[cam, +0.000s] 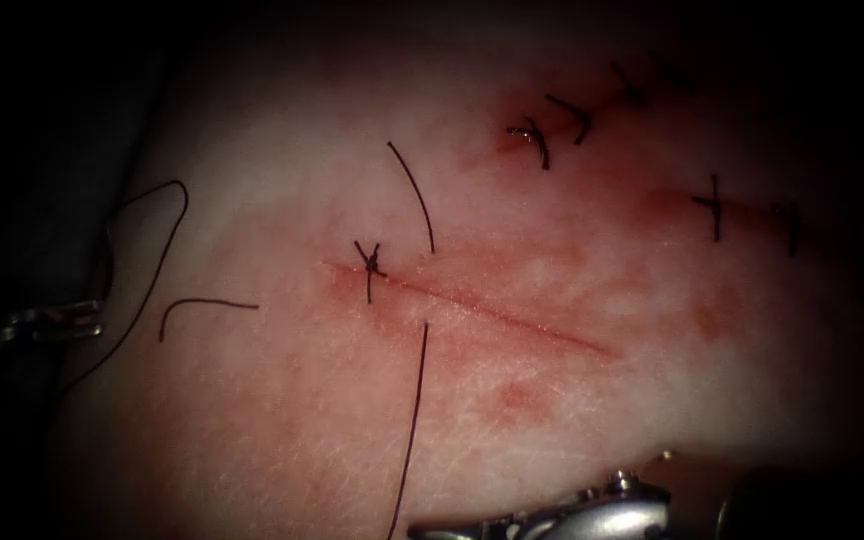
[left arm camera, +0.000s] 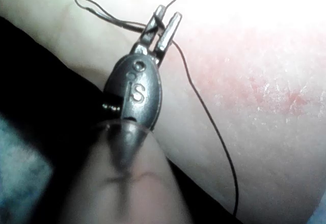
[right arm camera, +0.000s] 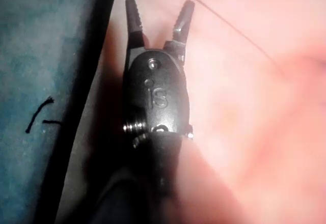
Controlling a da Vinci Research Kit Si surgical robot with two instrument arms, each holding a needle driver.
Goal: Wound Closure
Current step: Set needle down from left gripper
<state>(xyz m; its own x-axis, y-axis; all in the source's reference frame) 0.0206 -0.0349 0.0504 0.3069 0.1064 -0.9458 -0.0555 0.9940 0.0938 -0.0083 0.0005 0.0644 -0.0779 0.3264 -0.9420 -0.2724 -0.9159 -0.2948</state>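
Two tools sat at the edges of the tissue (cam: 282, 420). We saw the left tool (left arm camera: 162, 26), far left of the cut (cam: 492, 310), with its jaws parted and the thread (left arm camera: 204, 102) looped around one of them, while the right tool (right arm camera: 159, 18) stood spread wide, holding nothing. One knotted stitch (cam: 372, 265) crossed the cut's left end. We could not make out the needle for certain.
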